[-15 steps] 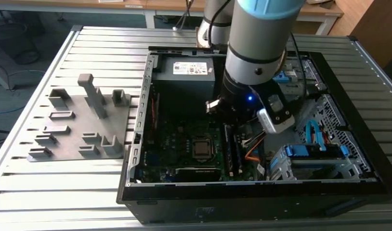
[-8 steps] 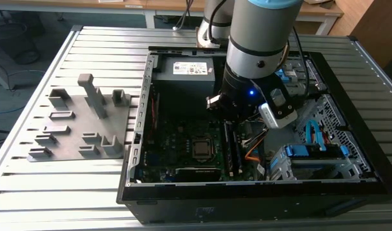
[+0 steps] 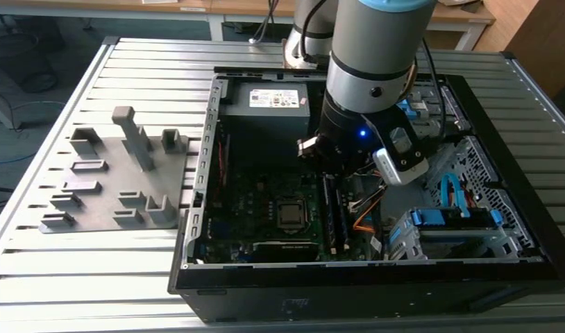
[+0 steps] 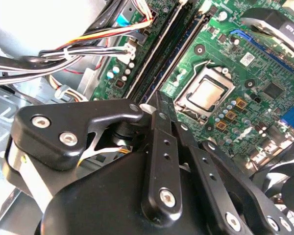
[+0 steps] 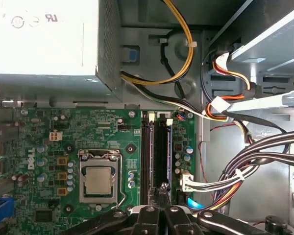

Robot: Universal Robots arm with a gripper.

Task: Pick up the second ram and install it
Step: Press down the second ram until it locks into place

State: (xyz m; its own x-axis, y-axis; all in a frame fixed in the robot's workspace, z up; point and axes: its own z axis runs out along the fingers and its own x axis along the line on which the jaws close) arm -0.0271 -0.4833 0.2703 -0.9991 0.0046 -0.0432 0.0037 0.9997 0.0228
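Step in hand, by my judgement: seating, not pickup.
- Pincer [image 5: 162, 190] clenched, tips together low over memory slots inside computer case [image 3: 201, 173].
- Second ram [image 5: 159, 152] apparently standing edge-on in the slot farther from processor [image 5: 98, 179], under the tips; contact unclear.
- Seating calls for a straight, even press.
- Power supply label [image 3: 275, 98]: print too small to read.

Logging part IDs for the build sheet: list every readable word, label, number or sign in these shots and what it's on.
No text can be quoted.
On the power supply label: print too small to read.
On the power supply side: pale approval marks, washed out.
On the circuit board sticker: code too small to read.
On the circuit board: tiny white markings, unreadable.
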